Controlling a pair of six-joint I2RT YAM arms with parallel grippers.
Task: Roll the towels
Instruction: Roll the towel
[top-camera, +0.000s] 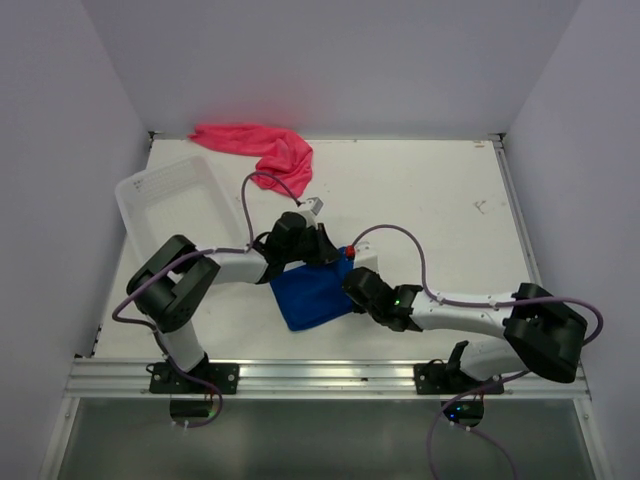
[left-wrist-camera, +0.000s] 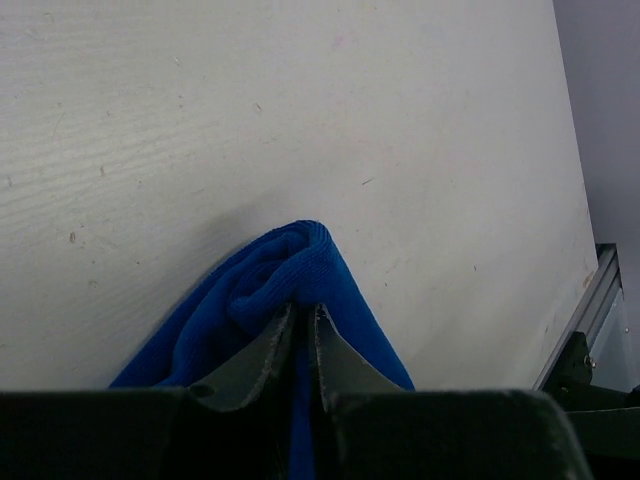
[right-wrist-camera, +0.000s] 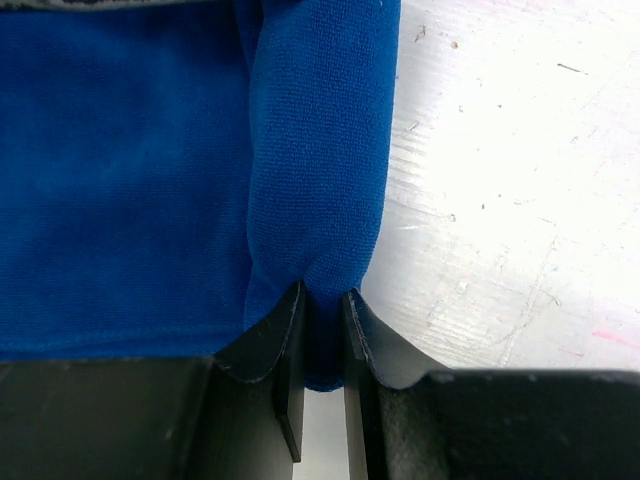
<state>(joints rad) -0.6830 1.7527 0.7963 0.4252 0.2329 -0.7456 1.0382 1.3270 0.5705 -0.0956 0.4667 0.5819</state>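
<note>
The blue towel (top-camera: 312, 292) lies on the table between the two arms, with its right edge folded over into a thick roll (right-wrist-camera: 320, 150). My left gripper (top-camera: 322, 248) is shut on the far end of that rolled edge; in the left wrist view (left-wrist-camera: 303, 310) the cloth (left-wrist-camera: 270, 285) bunches round the fingertips. My right gripper (top-camera: 352, 282) is shut on the near end of the roll, pinching it between its fingers (right-wrist-camera: 322, 295). The pink-red towel (top-camera: 262, 145) lies crumpled at the back of the table, apart from both grippers.
A white slotted plastic basket (top-camera: 172, 200) stands at the left, beside the left arm. White walls close in the table on three sides. A metal rail (top-camera: 330, 375) runs along the near edge. Bare tabletop (top-camera: 440, 210) lies to the right.
</note>
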